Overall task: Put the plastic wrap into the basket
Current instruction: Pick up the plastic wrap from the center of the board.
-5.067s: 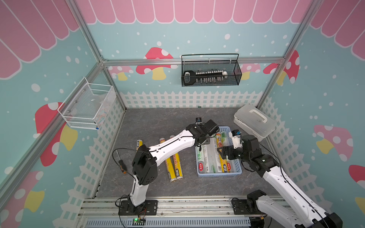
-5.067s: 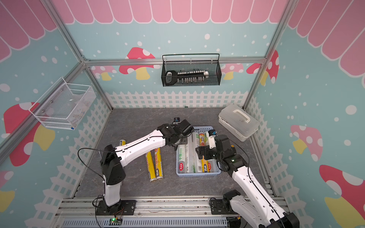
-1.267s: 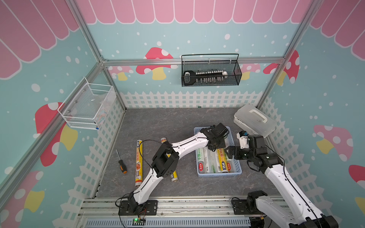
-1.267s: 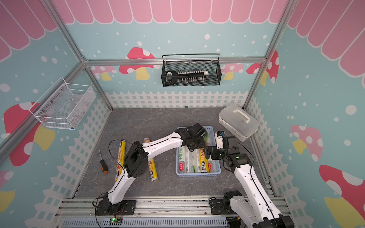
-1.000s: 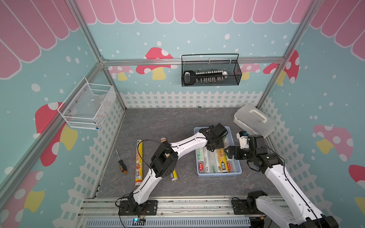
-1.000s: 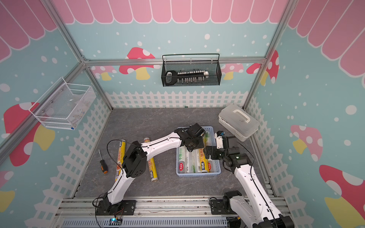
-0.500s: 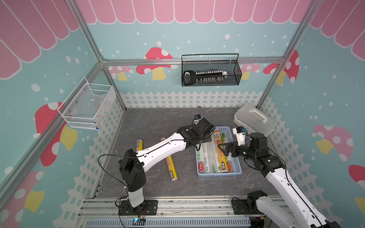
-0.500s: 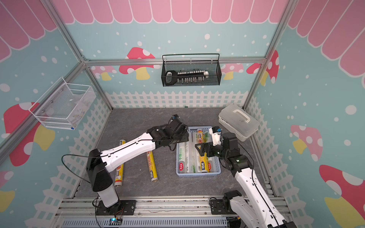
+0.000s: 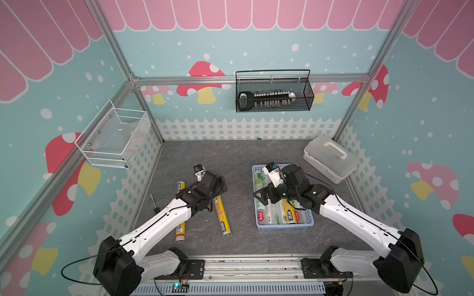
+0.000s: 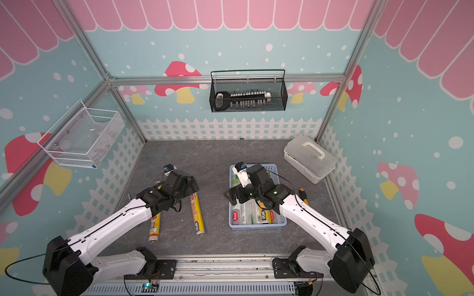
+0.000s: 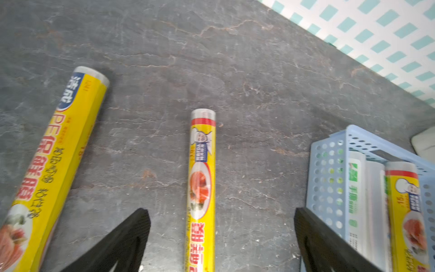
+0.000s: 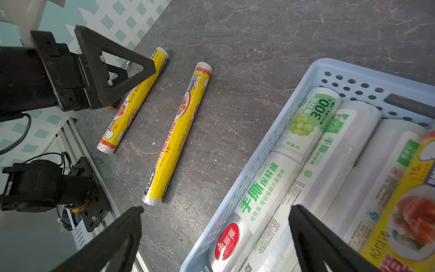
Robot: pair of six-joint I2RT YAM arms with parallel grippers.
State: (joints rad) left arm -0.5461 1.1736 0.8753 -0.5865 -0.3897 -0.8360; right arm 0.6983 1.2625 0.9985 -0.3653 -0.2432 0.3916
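Observation:
The light-blue basket [image 9: 284, 226] sits right of centre on the floor and holds several rolls of plastic wrap [image 9: 275, 217], white-green and yellow. Two yellow rolls lie on the floor to its left: one [image 9: 222, 217] in the open, the other [image 9: 180, 229] partly under my left arm. My left gripper [image 11: 221, 235] hangs open above the nearer floor roll [image 11: 200, 188], touching nothing. Over the basket's left wall [image 12: 266, 146], my right gripper [image 12: 215, 235] is open and empty, with a white-green roll [image 12: 263, 188] below it.
A white lidded box [image 9: 329, 159] stands at the back right by the fence. A screwdriver's metal shaft [image 9: 153, 201] pokes out beside my left arm. A black wire basket [image 9: 273, 94] and a white wire basket [image 9: 112, 138] hang on the walls.
My left arm has swung from beside the basket back to the left over the floor rolls, and its jaws have opened. The right gripper has shifted slightly over the basket's left side.

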